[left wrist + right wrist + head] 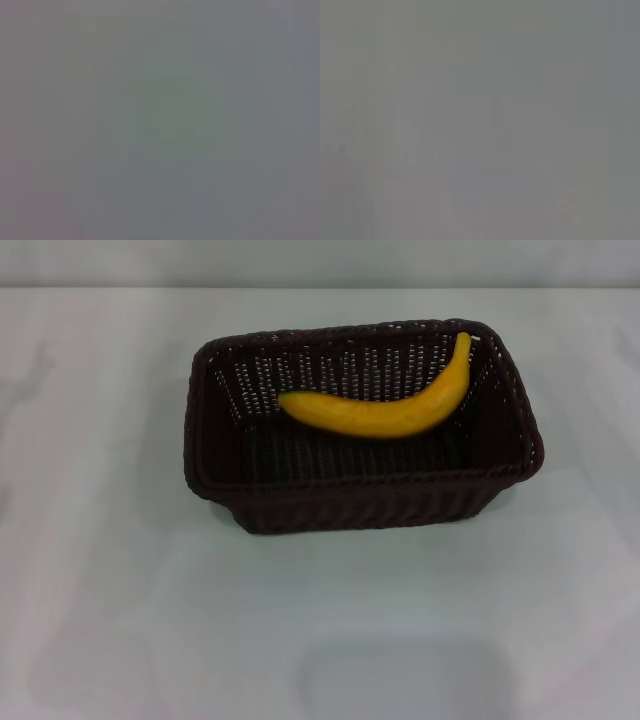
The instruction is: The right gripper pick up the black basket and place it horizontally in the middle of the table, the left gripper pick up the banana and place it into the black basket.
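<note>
- Neither pincer shows in the head view, and both wrist views give only a flat grey field with nothing to make out, so whether the left or the right pincer is spread or pressed together cannot be told.
- Nothing is seen held or touched by either pincer.
- The black basket [362, 502] stands on the white counter [120, 620], near the middle and a little toward the far side, with its long side running across the head view.
- Its open top faces up; the braided rim and the slotted woven walls are plain on every side.
- The basket sits slightly skewed, its right end turned a touch away from the robot.
- The banana [385, 412] lies inside the basket, toward the far wall.
- It curves with its ends lifted: the end on the robot's right rises up near the far right corner of the rim, while the blunter end lies toward the left middle of the basket floor.
- The banana is shorter than the basket, leaving bare floor on the near side.
- A faint shadow falls on the counter at the near edge, below the basket.
</note>
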Action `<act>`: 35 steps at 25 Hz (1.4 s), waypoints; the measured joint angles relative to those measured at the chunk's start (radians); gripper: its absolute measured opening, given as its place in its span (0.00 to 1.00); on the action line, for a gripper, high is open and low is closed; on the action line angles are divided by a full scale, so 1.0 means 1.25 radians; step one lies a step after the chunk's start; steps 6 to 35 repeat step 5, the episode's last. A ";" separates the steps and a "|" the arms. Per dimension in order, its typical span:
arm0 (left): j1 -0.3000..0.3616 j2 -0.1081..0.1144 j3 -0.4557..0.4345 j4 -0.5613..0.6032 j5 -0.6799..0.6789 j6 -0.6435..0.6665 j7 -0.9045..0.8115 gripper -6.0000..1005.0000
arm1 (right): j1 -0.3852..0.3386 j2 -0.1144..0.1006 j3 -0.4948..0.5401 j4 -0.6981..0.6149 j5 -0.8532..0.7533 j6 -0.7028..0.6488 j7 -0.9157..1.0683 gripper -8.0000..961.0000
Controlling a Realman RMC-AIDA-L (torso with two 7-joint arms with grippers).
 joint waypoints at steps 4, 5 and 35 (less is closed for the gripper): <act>0.003 0.000 -0.013 0.025 0.070 0.090 0.000 0.88 | 0.012 -0.001 -0.002 0.028 0.000 -0.005 0.000 0.86; 0.006 0.000 -0.013 0.040 0.087 0.117 0.000 0.88 | 0.014 0.000 -0.004 0.032 0.000 -0.005 0.000 0.86; 0.006 0.000 -0.013 0.040 0.087 0.117 0.000 0.88 | 0.014 0.000 -0.004 0.032 0.000 -0.005 0.000 0.86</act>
